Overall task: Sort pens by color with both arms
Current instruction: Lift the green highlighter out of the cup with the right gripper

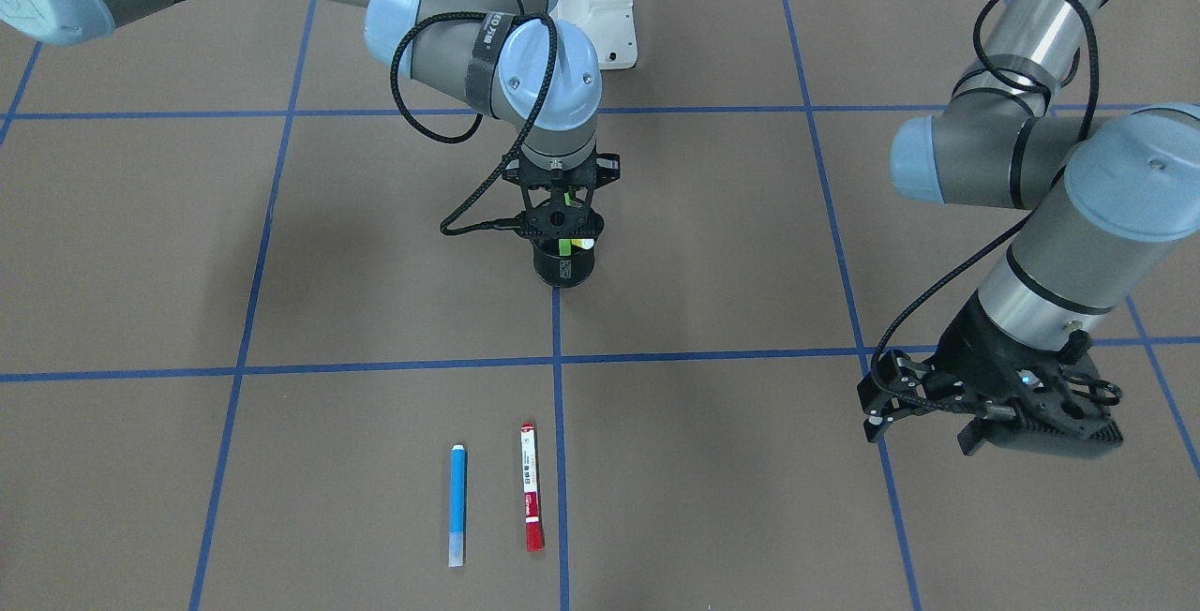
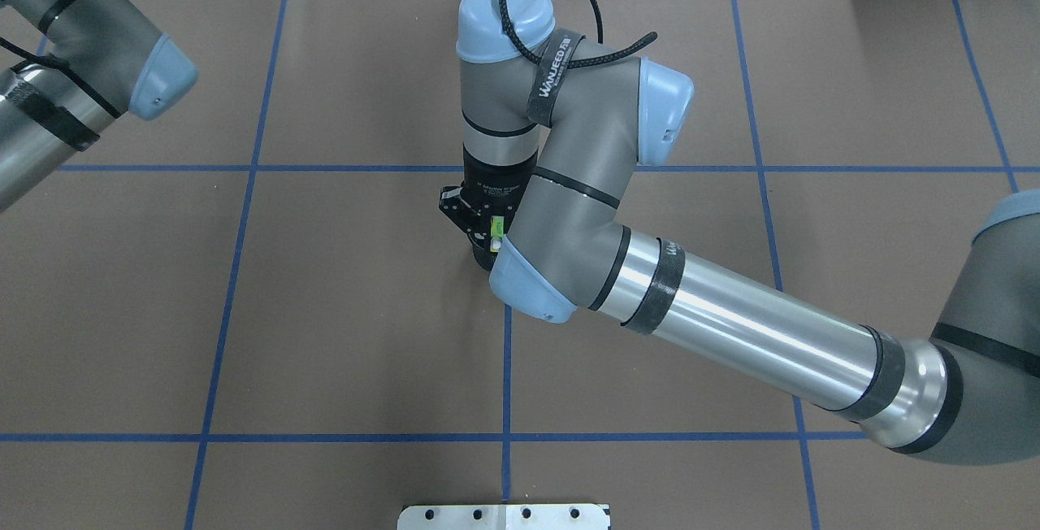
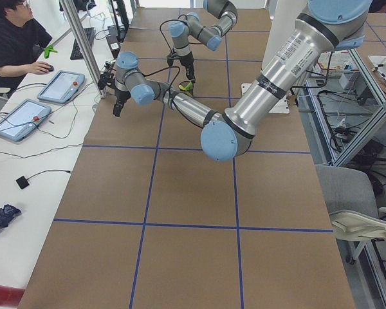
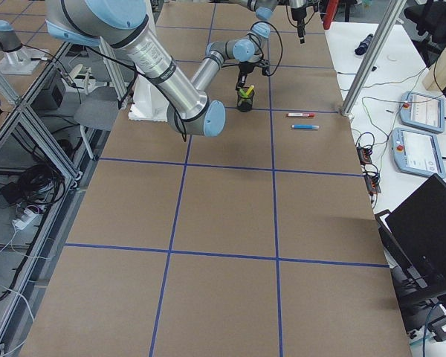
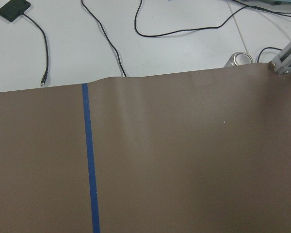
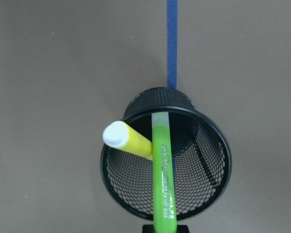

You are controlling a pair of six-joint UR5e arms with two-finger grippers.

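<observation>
Brown table (image 1: 141,245): four markers counted, two lying, two at the cup.
Nearest you, one blue pen (image 1: 457,504) and one red-ended pen (image 1: 532,487) lie side by side, apart. Beyond, one black mesh cup (image 6: 213,160) holds one yellow pen (image 6: 128,140); the right gripper (image 1: 562,184) pinches one green pen (image 6: 164,179), tip inside the cup. The left gripper (image 1: 874,405) hangs spread, empty.

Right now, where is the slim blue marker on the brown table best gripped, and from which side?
Probably mid-barrel, from straight above, fingers across its width: the blue marker lies flat, and the red-ended white marker lies parallel beside it, apart.
</observation>
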